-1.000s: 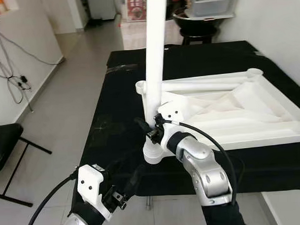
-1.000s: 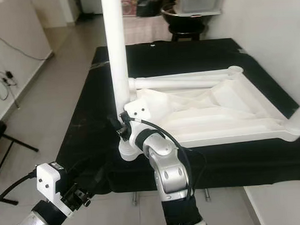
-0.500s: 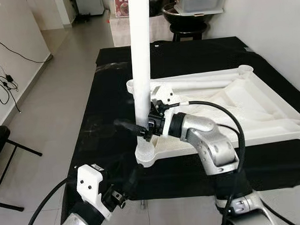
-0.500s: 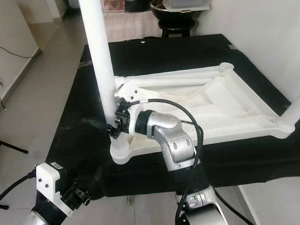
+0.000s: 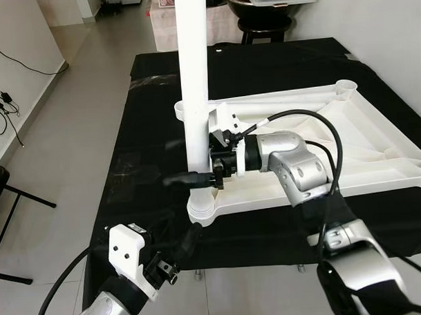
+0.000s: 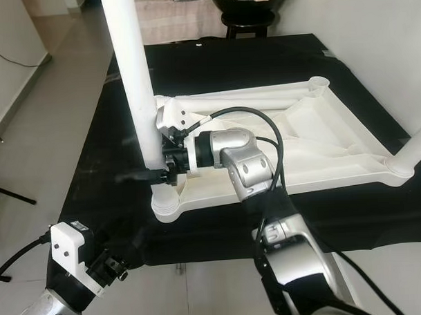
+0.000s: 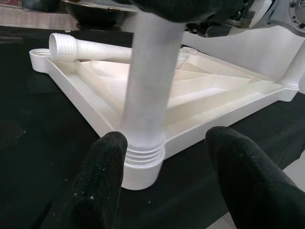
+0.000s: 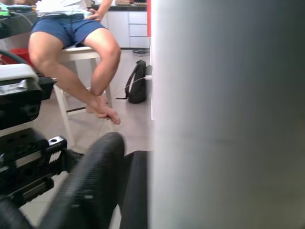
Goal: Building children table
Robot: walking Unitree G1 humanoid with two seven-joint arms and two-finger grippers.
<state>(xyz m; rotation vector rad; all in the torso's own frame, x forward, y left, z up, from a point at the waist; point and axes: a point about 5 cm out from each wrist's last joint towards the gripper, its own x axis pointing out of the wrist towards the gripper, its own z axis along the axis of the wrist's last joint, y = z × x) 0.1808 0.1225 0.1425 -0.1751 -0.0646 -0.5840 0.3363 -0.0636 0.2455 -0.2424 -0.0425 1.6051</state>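
right end effector (image 5: 197,179) clamped on table leg (image 5: 194,96)

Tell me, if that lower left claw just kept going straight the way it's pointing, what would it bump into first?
Most likely the upright white leg: the left gripper looks straight at its threaded base, seated in the corner socket of the upturned tabletop. Its open fingers could pass either side, though depth is hard to judge.

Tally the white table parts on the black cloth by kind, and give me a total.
Tabletop, upside down: 1
Legs standing in corner sockets: 2, the near-left leg and the near-right leg
Leg lying on the tabletop: 1
Total: 4
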